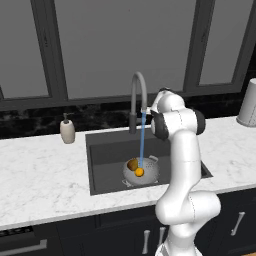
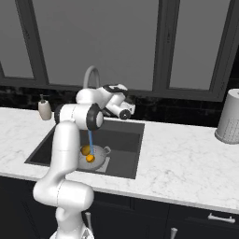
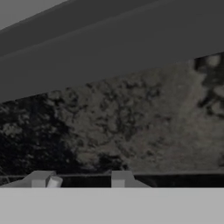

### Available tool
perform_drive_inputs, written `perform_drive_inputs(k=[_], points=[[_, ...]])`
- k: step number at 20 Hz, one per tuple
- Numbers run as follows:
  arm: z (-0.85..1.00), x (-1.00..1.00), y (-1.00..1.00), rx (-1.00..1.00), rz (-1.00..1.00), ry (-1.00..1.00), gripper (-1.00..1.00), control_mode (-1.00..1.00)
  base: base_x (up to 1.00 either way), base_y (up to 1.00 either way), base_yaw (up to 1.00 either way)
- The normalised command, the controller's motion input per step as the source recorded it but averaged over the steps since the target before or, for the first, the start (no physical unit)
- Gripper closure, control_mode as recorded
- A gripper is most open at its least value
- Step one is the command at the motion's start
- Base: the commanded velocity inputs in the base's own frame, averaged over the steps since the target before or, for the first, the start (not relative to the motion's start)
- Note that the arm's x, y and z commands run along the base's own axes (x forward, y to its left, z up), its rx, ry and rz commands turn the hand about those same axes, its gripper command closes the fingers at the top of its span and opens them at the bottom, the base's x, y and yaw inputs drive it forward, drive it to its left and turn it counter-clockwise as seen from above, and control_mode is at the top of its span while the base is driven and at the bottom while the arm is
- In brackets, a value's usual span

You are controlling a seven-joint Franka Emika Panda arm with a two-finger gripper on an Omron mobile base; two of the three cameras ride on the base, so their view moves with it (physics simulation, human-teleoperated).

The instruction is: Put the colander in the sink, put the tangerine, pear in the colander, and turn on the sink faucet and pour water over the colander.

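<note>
No writing, label, brand, number or sign can be read anywhere in these pictures. The soap bottle (image 1: pixel 67 131) on the counter (image 1: pixel 40 175) has a plain cream body, the pale perforated canister (image 2: pixel 229 122) at the right carries only a pattern of small dots (none of them forming letters), and the cabinet fronts (image 2: pixel 196 219) below are bare dark panels with handles. The dark marbled wall (image 3: pixel 131 127) seen from the hand shows only mottled veining.

silver colander (image 1: pixel 141 171), bright orange tangerine (image 1: pixel 139 172), light blue water (image 1: pixel 142 140), white-veined marble counter (image 1: pixel 40 175), dark grey sink (image 1: pixel 107 150)
</note>
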Motion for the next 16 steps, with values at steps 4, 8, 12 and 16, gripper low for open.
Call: perform_drive_inputs(k=[4, 8, 12, 16], points=[[-0.19, 0.00, -0.67, 0.02, -0.01, 0.05, 1.00, -1.00, 0.00, 0.00, 0.00], [-0.22, 0.00, -0.60, 0.00, -0.03, 0.05, 1.00, -1.00, 0.00, 0.00, 0.00], [-0.21, -0.03, -0.50, 0.00, -0.05, 0.04, 1.00, -1.00, 0.00, 0.00, 0.00], [-0.07, -0.11, -0.21, 0.00, -0.08, 0.00, 1.00, -1.00, 0.00, 0.00, 0.00]])
